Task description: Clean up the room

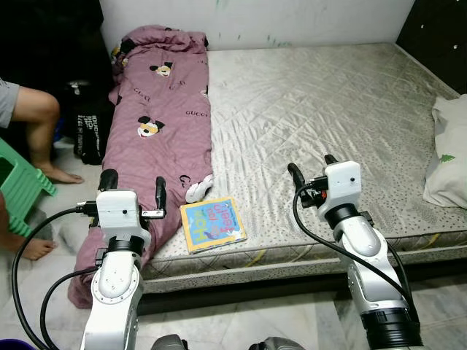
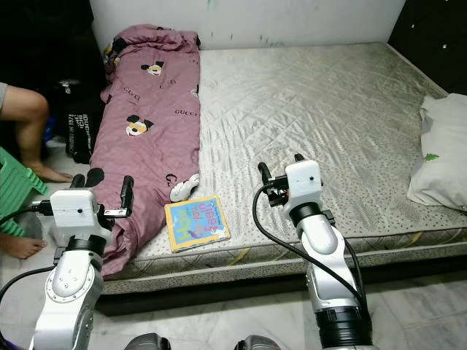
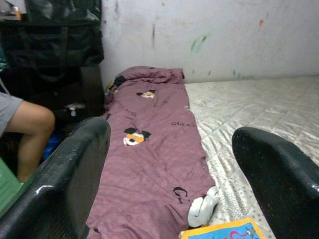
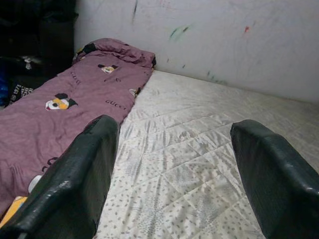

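Approach to bed [image 1: 328, 109]: both end effectors released.
I keep the left end effector [image 1: 134, 188] and right end effector [image 1: 310, 169] spread, then lower the left squarely over the book [image 1: 212, 223] edge.

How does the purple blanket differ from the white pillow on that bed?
The blanket is purple with cartoon prints, while the pillow is plain white apart from a small green mark. The blanket lies stretched along the bed's left edge, its near end hanging down toward the floor; the pillow sits bunched at the right edge. The blanket is far longer than the pillow. Both rest on the grey mattress.
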Robot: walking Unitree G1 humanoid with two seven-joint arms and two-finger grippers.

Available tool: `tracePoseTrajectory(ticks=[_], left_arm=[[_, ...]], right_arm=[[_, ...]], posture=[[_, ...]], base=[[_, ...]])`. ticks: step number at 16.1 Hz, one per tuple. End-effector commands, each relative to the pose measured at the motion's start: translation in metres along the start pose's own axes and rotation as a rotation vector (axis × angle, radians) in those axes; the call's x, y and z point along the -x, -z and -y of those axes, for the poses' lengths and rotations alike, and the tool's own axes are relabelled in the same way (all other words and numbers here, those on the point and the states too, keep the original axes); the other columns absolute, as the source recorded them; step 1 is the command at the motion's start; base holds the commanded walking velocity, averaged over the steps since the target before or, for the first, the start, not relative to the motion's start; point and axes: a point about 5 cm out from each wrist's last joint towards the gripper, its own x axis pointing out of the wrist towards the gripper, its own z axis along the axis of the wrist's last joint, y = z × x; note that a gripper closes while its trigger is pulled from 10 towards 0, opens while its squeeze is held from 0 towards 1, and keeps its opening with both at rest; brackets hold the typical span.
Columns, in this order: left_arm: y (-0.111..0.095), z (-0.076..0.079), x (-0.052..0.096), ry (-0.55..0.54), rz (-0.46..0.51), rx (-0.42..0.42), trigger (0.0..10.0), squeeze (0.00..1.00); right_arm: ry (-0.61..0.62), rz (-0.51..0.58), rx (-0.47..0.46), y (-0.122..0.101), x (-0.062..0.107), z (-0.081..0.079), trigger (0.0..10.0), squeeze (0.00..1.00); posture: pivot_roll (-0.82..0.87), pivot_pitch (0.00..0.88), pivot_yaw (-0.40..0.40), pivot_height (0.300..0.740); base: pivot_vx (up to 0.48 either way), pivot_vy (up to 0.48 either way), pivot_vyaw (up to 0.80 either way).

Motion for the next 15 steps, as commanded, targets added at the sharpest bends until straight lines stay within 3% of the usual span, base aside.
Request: tracePoseTrajectory(ticks=[1,9,15], left_arm=[[-0.0023,-0.0008,0.0007,0.006,0.013,-0.005,10.0,0.0],[-0.0013,-0.0021,0.0,-0.001,0.007,-0.013,10.0,0.0],[0.0016,-0.003,-0.0009,-0.017,-0.012,-0.029,10.0,0.0]], right_arm=[[-0.013,0.012,-0.001,-0.0025,-0.0031,-0.0024,10.0,0.0],[-0.008,0.015,0.002,-0.0021,-0.004,-0.0014,10.0,0.0],[-0.001,0.012,-0.009,-0.0008,-0.0054,-0.0011,10.0,0.0]], posture=[[-0.07,0.026,-0.003,0.74],[-0.08,0.028,0.0,0.74],[-0.07,0.021,0.0,0.74]], base=[[0.292,0.0,0.0],[0.29,0.0,0.0],[0.0,0.0,0.0]])
